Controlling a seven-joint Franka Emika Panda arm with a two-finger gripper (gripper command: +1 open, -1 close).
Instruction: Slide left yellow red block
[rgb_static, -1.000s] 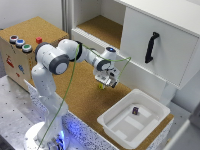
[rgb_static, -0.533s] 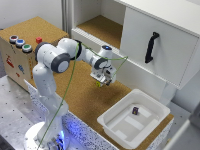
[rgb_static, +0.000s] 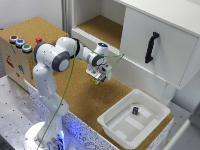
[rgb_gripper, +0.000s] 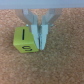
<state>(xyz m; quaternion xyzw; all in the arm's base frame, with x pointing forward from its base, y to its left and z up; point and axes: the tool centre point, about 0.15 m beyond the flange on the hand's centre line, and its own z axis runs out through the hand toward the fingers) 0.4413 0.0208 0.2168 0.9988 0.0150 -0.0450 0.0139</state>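
- Under the wrist camera, the block (rgb_gripper: 25, 41) sits on the cork counter (rgb_gripper: 60, 67) with both claw (rgb_gripper: 36, 36) fingers closed together beside it. The fingers do not pinch it.
- Risk here, as I judge it: a push from one finger on so small a cube could spin it instead of sliding it, and it would slip past the fingertip.
- Rough cork may catch the block's lower edge. A claw held too high would then tip it over.
- From the exterior view, the claw (rgb_static: 98, 76) hangs low over the counter (rgb_static: 65, 95), block (rgb_static: 94, 82) at its tip, near the cabinet (rgb_static: 160, 50). Pressing down harder could drag the fingers on the cork.
- Farther off, the tray (rgb_static: 112, 125) holds a dark block (rgb_static: 134, 110). It is well apart and no hazard.
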